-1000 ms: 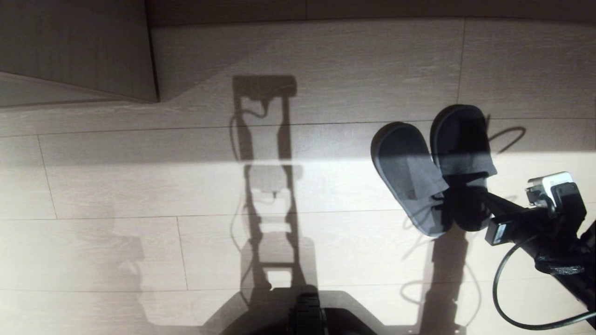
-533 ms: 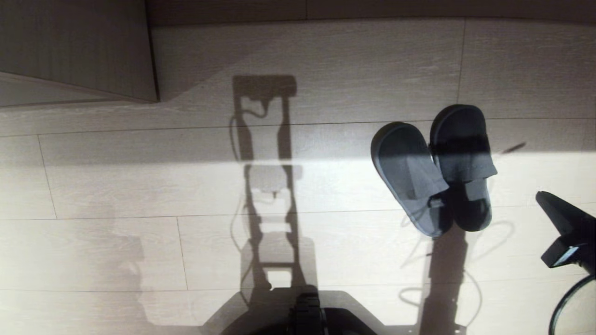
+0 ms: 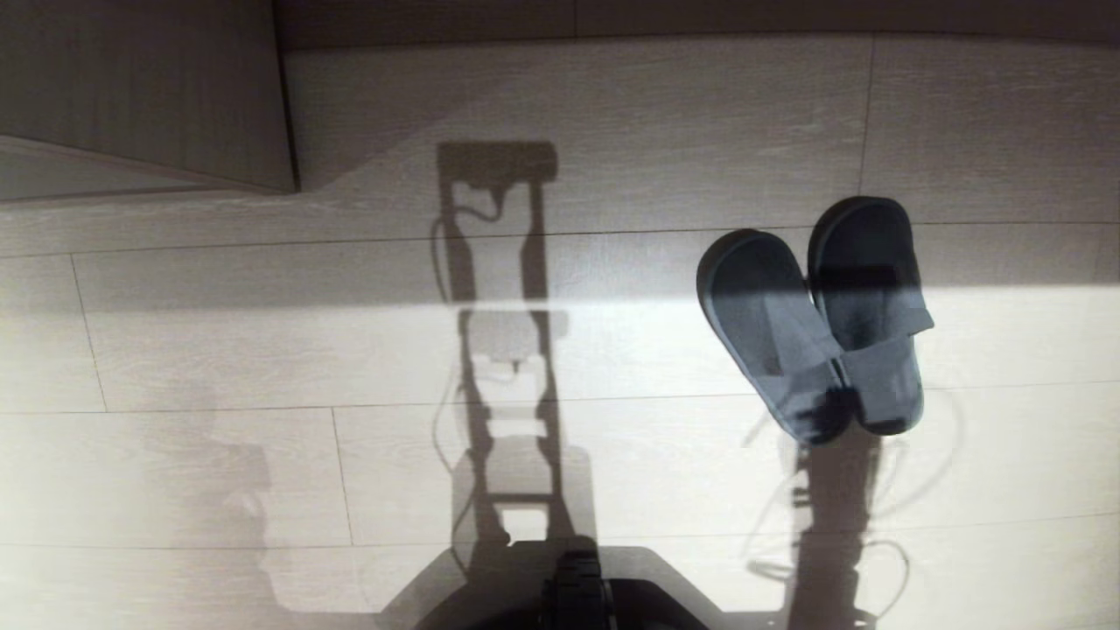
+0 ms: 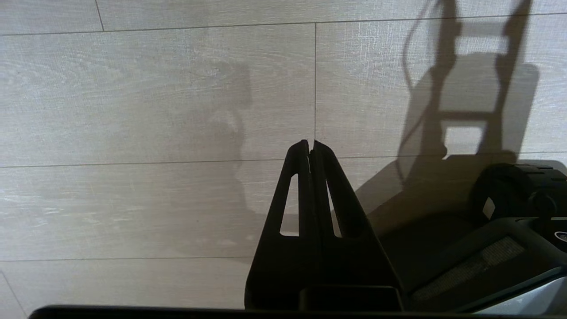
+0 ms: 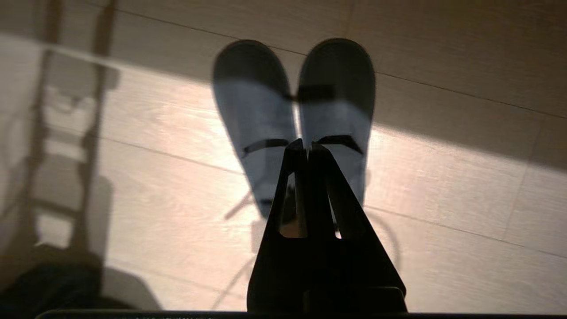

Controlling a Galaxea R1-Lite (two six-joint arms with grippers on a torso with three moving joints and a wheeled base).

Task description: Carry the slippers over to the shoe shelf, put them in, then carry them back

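1. Pale wood-plank floor (image 3: 612, 114) is filling our head view, with a hard band of sunlight lying across it and our own long shadow running up the middle.
2. We are looking at the slippers (image 3: 818, 328) lying flat on that floor, out to our right, heels splayed apart and toe ends crossing, half in shade and half in sun.
3. Nothing is holding them; they are resting on their soles, which we read as set down back on the floor, so the return leg looks done or nearly so.
4. We are keeping the right gripper (image 5: 308, 146) above and apart from the pair, fingers pressed fully together and carrying nothing; it is outside the head view.
5. We are holding the left gripper (image 4: 310, 144) over bare planks near our base (image 4: 509, 208), fingers likewise pinched together with nothing between them, an idle arm by our judgement.
6. Off at the far left we are seeing a darker wood-grain panel (image 3: 149, 87) meeting the floor; whether it belongs to the shoe shelf we cannot tell.
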